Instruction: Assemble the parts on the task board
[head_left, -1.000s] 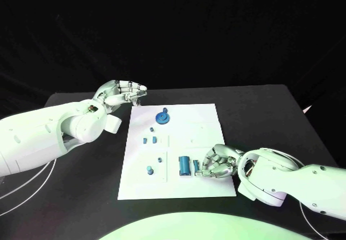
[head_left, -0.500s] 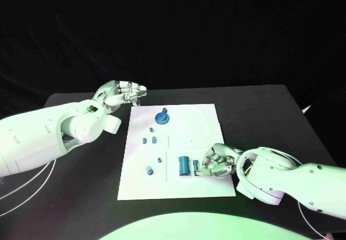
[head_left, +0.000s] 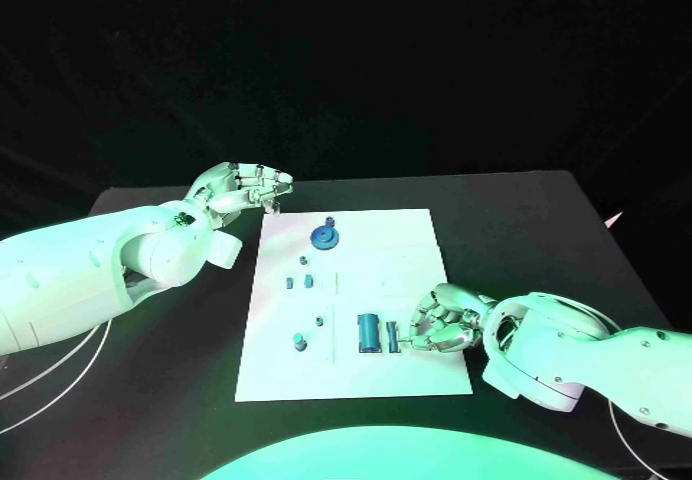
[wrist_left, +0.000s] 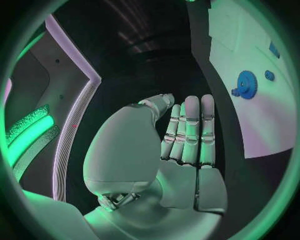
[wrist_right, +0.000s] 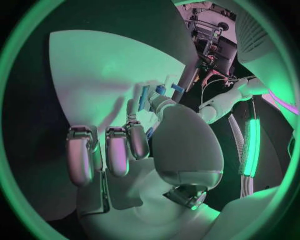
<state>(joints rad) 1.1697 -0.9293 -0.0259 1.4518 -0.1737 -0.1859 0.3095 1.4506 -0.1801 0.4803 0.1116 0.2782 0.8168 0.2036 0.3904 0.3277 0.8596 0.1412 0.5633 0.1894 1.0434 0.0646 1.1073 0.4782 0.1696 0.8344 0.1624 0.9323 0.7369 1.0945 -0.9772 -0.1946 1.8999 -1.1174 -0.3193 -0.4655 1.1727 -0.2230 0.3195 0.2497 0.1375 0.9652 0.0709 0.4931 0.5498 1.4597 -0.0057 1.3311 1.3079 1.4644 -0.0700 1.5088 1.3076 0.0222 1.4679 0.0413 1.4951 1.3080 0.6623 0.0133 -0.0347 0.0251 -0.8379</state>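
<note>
While hovering off the far-left corner of the flat white rectangular task board (head_left: 382, 300), left silver hand (head_left: 238, 186) holds nothing, fingers pressed together side by side and curled forward, thumb alongside. Right silver hand (head_left: 440, 322) sits low over near-right part of board, fingers curled in just right of a small blue part (head_left: 392, 333); cannot tell for sure if touched. Blue cylinder part (head_left: 369, 332) lying flat just beside that hand. Round blue gear part (head_left: 326, 236) at far end of board, near left hand but apart. Smaller blue pegs (head_left: 297, 282) mid-left, more pegs (head_left: 300, 342) near-left. All on black table (head_left: 534, 230).
</note>
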